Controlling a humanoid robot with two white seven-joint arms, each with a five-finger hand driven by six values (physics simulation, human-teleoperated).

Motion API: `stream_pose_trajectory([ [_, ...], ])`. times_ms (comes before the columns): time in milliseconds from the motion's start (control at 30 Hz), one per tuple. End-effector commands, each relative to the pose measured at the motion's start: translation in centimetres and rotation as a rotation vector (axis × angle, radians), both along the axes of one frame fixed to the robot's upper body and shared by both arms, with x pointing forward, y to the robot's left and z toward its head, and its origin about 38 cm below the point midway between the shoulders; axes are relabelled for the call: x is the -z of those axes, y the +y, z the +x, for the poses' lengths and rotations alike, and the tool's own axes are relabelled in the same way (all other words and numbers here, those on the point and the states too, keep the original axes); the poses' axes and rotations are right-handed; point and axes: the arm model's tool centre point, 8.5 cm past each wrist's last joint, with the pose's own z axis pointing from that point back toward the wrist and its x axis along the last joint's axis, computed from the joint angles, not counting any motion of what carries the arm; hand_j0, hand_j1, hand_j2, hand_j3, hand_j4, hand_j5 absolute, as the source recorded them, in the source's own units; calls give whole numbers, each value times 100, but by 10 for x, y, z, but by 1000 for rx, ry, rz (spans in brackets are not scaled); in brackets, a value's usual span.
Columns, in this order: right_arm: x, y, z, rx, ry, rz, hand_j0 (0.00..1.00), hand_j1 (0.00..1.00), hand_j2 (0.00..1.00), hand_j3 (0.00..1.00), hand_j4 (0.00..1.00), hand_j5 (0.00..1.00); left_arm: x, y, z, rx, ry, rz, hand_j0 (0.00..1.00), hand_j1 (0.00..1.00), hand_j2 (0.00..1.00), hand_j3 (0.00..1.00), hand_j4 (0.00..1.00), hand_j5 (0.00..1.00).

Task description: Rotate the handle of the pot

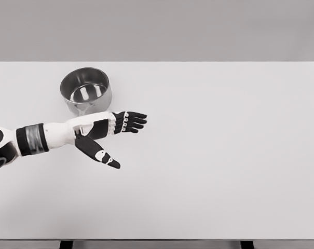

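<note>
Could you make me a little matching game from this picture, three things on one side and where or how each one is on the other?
Things:
1. pot
2. left hand
3. table

Descriptions:
A. white, flat, bearing the rest
B. shiny metal, at the far left
C. open, fingers spread, just in front of the shiny thing

Pairs: 1-B, 2-C, 3-A
</note>
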Motion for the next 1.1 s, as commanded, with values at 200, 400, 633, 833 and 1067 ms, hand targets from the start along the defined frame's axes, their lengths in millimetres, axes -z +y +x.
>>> stream_pose_trajectory([
  [200, 0, 0, 0, 0, 1, 1, 100, 100, 100, 100, 100, 100, 16, 17, 4, -62, 50, 29, 100, 100, 100, 100, 100, 100],
  [400, 0, 0, 0, 0, 0, 0, 100, 100, 100, 100, 100, 100, 17, 22, 2, -68, 54, 40, 100, 100, 100, 100, 100, 100],
  [633, 0, 0, 0, 0, 0, 0, 100, 100, 100, 100, 100, 100, 21, 38, 1, -97, 69, 76, 100, 100, 100, 100, 100, 100],
  [833, 0, 0, 0, 0, 0, 0, 100, 100, 100, 100, 100, 100, 25, 42, 1, -112, 76, 83, 100, 100, 100, 100, 100, 100],
  [1067, 0, 0, 0, 0, 0, 0, 100, 100, 100, 100, 100, 100, 28, 55, 2, -139, 85, 102, 100, 100, 100, 100, 100, 100],
])
